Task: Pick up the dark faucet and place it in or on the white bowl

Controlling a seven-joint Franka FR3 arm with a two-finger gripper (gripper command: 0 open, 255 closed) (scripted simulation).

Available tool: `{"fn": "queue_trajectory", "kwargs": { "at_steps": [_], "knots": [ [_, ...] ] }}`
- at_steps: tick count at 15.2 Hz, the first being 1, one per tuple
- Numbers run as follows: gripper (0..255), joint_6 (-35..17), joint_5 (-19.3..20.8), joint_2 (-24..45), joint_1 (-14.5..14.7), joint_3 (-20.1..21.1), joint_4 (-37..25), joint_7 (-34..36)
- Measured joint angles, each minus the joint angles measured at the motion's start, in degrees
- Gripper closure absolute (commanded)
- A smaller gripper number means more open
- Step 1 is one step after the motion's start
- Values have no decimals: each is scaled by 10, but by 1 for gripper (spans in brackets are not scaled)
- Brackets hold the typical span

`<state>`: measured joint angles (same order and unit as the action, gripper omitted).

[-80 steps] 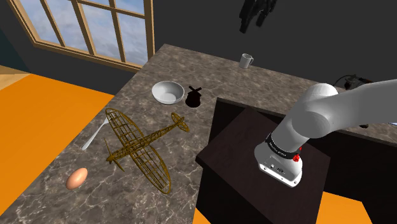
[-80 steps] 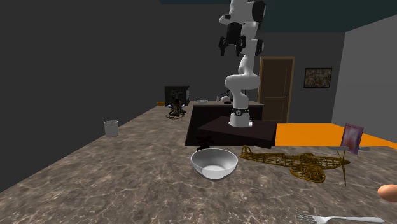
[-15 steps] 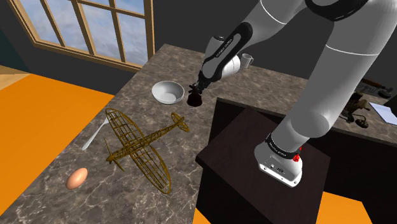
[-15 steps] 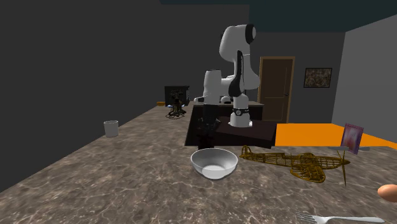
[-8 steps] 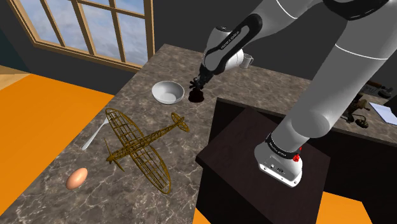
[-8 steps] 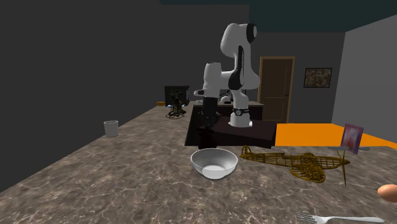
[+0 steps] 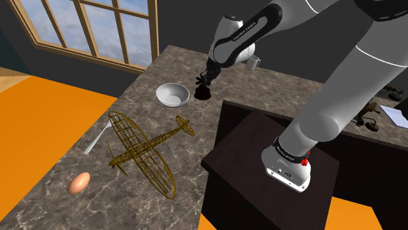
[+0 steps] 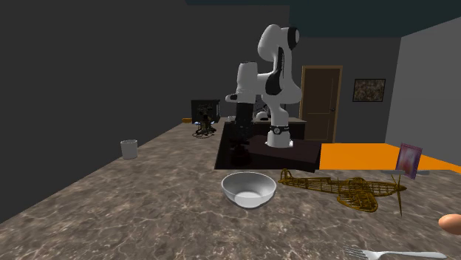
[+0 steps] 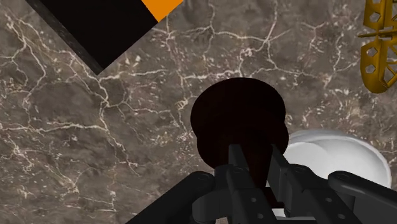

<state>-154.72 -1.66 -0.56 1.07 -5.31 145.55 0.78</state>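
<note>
pincer (image 9: 254, 154) clasping dark faucet (image 9: 236, 114), marble counter (image 7: 153, 75), window (image 7: 98, 26)

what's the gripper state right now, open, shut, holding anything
Gripper: closed on the dark faucet, which sits clasped between its two fingers, beside the white bowl.
</note>
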Motion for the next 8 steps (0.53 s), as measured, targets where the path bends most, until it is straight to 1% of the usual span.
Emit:
{"fn": "queue_trajectory", "kwargs": {
  "at_steps": [6,8],
  "knots": [
    [255,51,10,-40,0,1,-10,9],
    [255,66,12,-42,2,5,-24,17]
  ]
}}
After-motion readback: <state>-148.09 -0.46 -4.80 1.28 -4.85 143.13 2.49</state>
